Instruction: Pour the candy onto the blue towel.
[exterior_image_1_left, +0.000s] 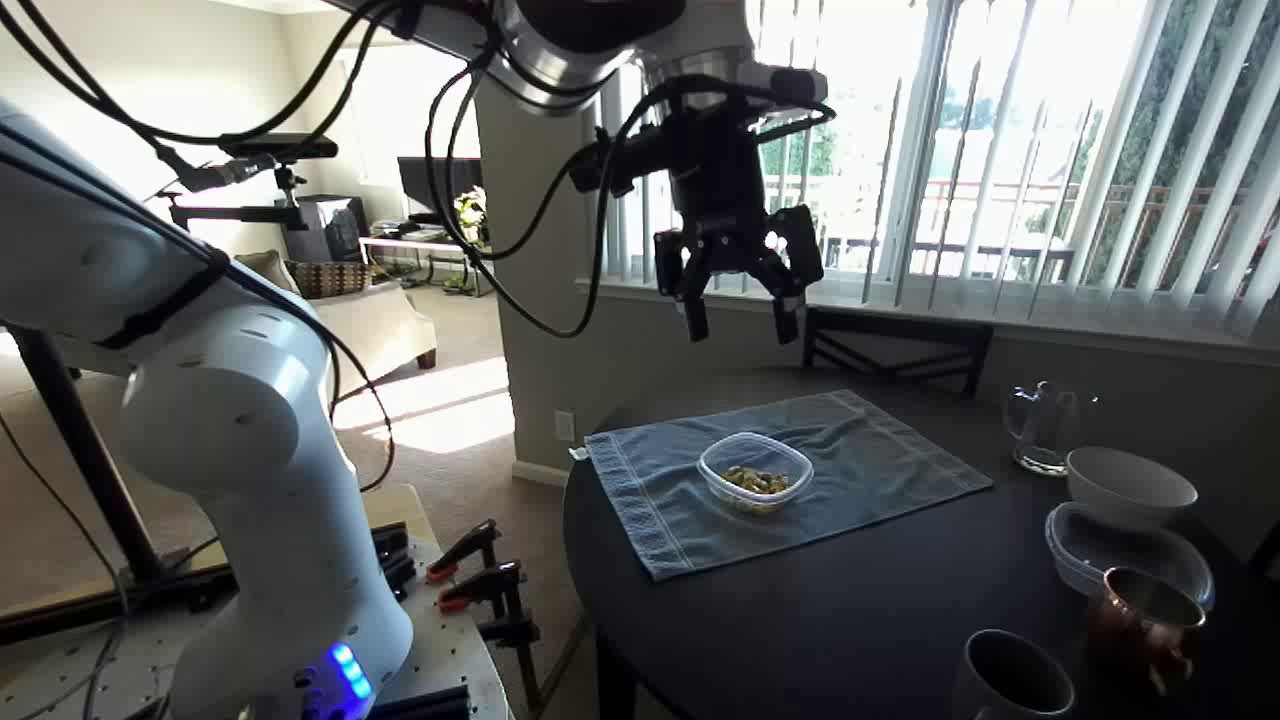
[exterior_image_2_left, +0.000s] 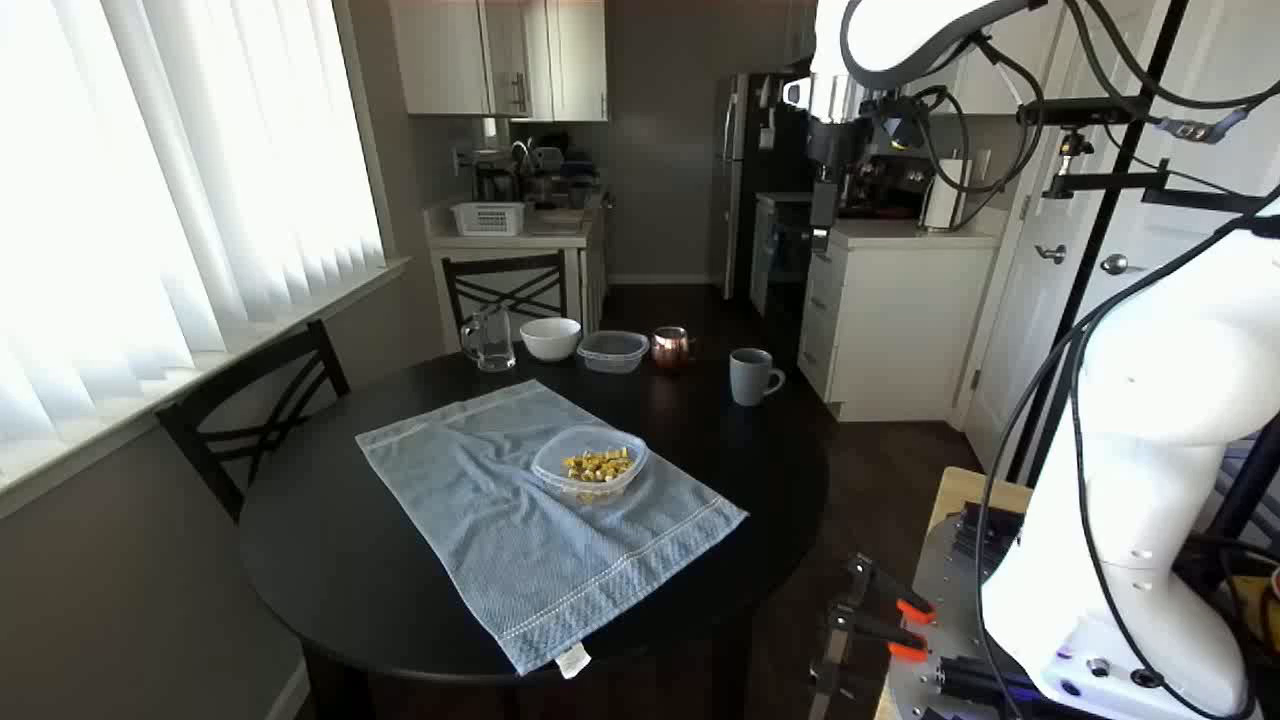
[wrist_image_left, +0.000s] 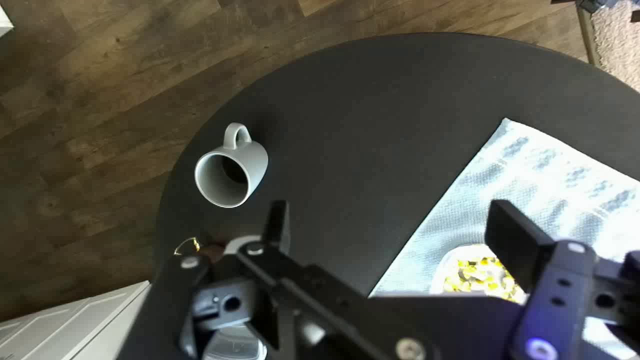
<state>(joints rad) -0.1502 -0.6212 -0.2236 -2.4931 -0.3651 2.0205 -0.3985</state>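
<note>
The candy (exterior_image_1_left: 757, 482) is a small yellow-brown cluster inside a clear shallow bowl (exterior_image_1_left: 762, 453). The bowl stands upright on the blue towel (exterior_image_1_left: 860, 450), which lies flat with some creases on the dark round table. In an exterior view the candy (exterior_image_2_left: 597, 466), bowl (exterior_image_2_left: 556, 457) and towel (exterior_image_2_left: 480, 510) are all unobstructed. My gripper (exterior_image_1_left: 742, 322) is open, with nothing between its fingers, well above the table. In the wrist view my gripper (wrist_image_left: 395, 227) partly hides the bowl (wrist_image_left: 442, 272) and candy (wrist_image_left: 475, 275); part of the towel (wrist_image_left: 480, 200) shows at the right.
A glass mug (exterior_image_2_left: 492, 342), white bowl (exterior_image_2_left: 551, 338), second clear container (exterior_image_2_left: 613, 352), copper mug (exterior_image_2_left: 670, 346) and grey mug (exterior_image_2_left: 752, 378) stand along one side of the table (exterior_image_2_left: 330, 560). Chairs (exterior_image_1_left: 890, 345) stand by the table, one near the window blinds.
</note>
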